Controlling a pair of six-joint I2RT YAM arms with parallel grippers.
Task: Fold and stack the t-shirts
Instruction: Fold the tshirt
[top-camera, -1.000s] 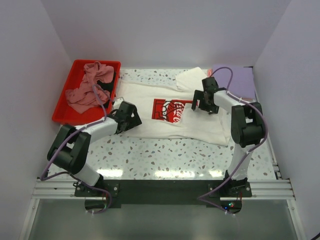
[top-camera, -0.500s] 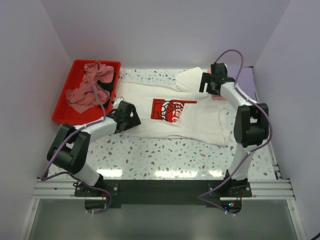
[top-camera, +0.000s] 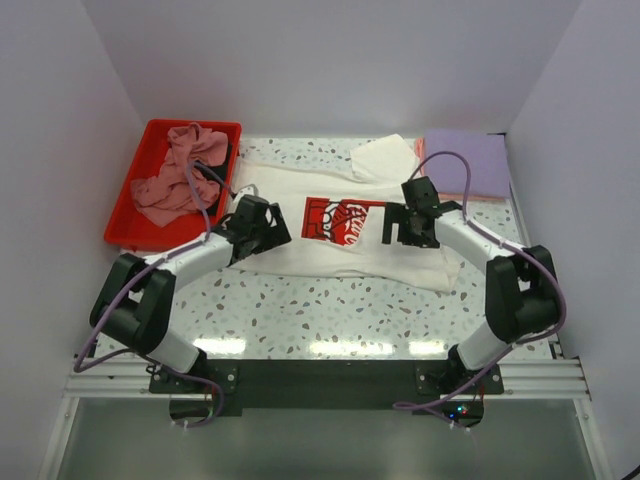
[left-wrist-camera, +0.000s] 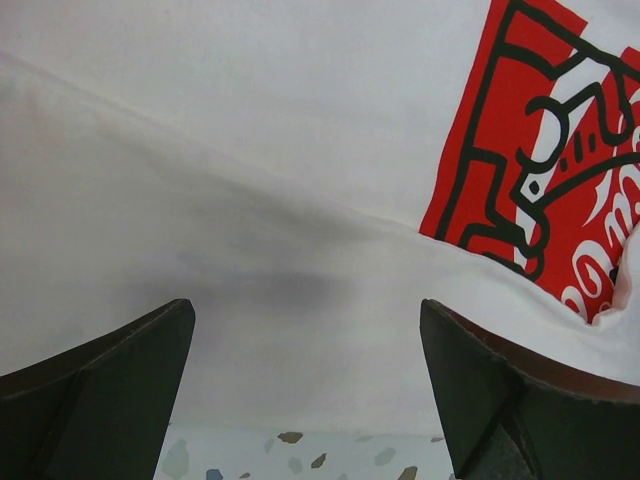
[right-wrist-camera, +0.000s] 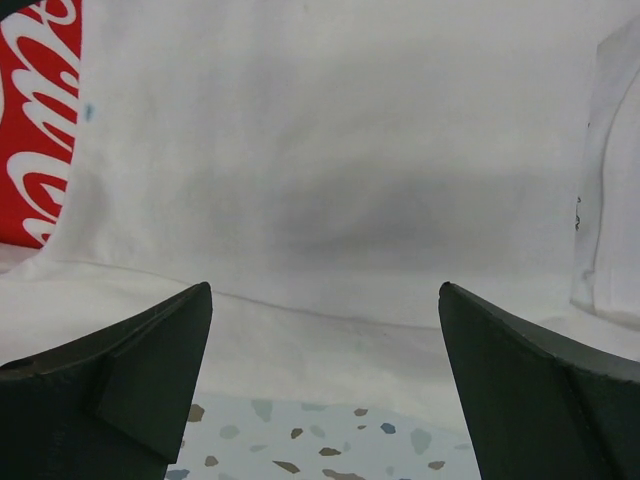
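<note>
We watch the right gripper (top-camera: 400, 222) come back from the far end, and it now hangs over the white t-shirt (top-camera: 290, 195) with the red print (top-camera: 340, 220) off to its left. The left gripper (top-camera: 262, 225) has crept a little nearer that print, which lies ahead to its right.

The left arm (top-camera: 190, 258) and the right arm (top-camera: 468, 238) had white tubular links between bulky black joint housings. A thin lavender cable (top-camera: 446, 154) ran along each. The left gripper (left-wrist-camera: 306, 330) and right gripper (right-wrist-camera: 325, 310) bore dark, wedge-shaped fingers (right-wrist-camera: 140, 370). A black base plate (top-camera: 320, 384) sat on an aluminium rail (top-camera: 110, 375).
</note>
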